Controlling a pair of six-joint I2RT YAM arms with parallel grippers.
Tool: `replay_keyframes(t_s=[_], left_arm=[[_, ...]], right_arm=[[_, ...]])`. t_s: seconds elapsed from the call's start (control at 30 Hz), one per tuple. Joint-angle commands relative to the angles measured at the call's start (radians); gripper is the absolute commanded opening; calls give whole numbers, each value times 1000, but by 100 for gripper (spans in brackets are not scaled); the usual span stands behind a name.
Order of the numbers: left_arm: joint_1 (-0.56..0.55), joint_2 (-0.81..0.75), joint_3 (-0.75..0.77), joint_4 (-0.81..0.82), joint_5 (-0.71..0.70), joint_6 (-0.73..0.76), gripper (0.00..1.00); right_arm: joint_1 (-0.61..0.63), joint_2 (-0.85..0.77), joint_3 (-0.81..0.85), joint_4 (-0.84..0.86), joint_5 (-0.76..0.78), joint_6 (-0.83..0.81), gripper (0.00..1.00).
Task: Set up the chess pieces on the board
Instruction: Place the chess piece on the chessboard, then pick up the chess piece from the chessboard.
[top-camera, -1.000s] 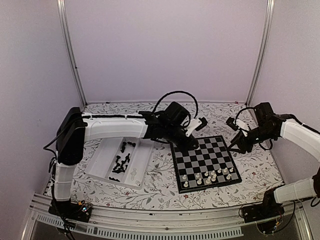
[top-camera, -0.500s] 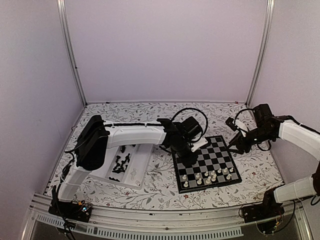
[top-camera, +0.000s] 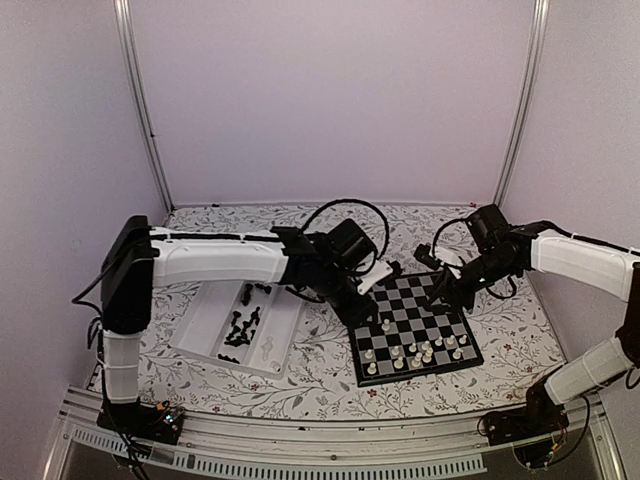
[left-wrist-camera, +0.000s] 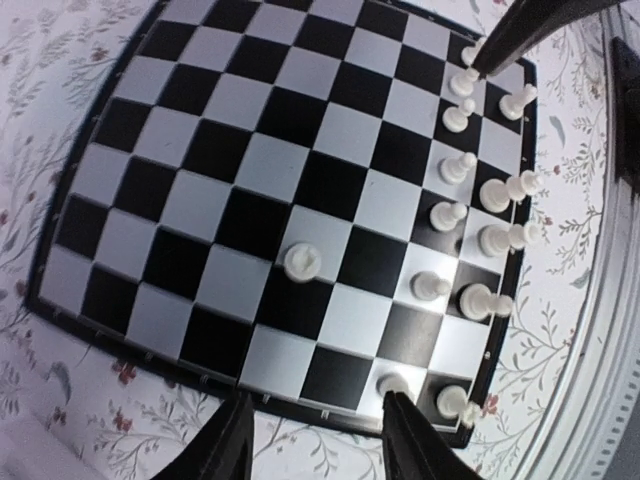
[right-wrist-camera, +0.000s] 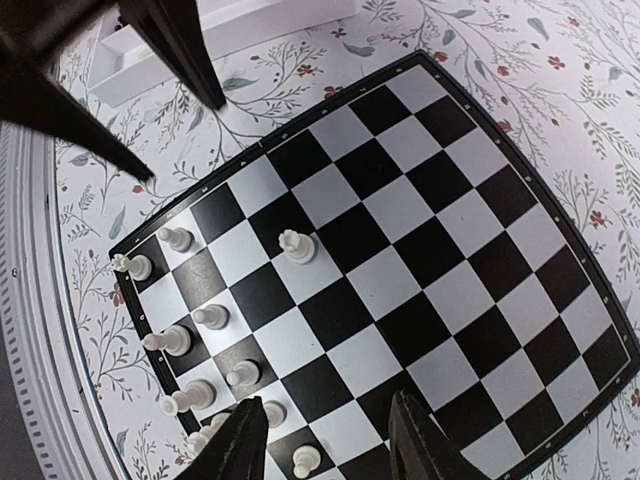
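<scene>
At the left, the clear tray (top-camera: 200, 322) held the black pieces (top-camera: 240, 322), jumbled on their sides and well apart from either hand. I judged these the awkward part of what remained, since figures so small and lying crosswise could slip out of a pinch or come up tilted. Next along, the left gripper (left-wrist-camera: 318, 415) hung over the left edge of the board (top-camera: 432, 308), its jaws about half apart with nothing between them. The lone white piece (left-wrist-camera: 302, 262) stood upright on a light square just beyond the fingertips, in line with the gap and clear of both fingers. A low or sideways sweep from there would likely topple it, or push it off its square. The other white pieces (top-camera: 425, 352) stood packed along the board's near edge, so one knocked figure could carry its neighbours down. At the right, the right gripper (right-wrist-camera: 325, 410) hovered over the far side of the same board, jaws parted to a like width and empty, with that lone piece well ahead of it. With both hands crowding one small board, the likeliest trouble seemed the arms fouling each other. A dark finger showed close by the corner pieces in the left wrist view, though whether it touched them could not be told.
</scene>
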Motion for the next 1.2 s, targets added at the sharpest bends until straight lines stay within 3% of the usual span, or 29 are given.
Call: replay_keyframes(t_s=[0.0,0.13,0.27,0.77,0.87,1.1,1.17], left_arm=[[72,-274,-291,199,-114,-68,47],[149,-438,-510,308,-199,-143,47],[191,-526,-619,365,-216,-192,48],[201,-533,-682,379,-185,-204,48],[201,-531,-686,385,-178,-204,48],[201,-521,-687,389,-164,-210,48],[201,-522,-685,387,-164,-208,48]], right_arm=[[85,84,64,53,75,-22,43],[157,170,101,76,108,-36,42],[213,251,138,86,136,-47,42],[288,421,244,75,195,-36,38],[288,431,252,77,211,-24,33],[288,446,275,42,174,-21,8],[288,429,273,29,169,-19,5]])
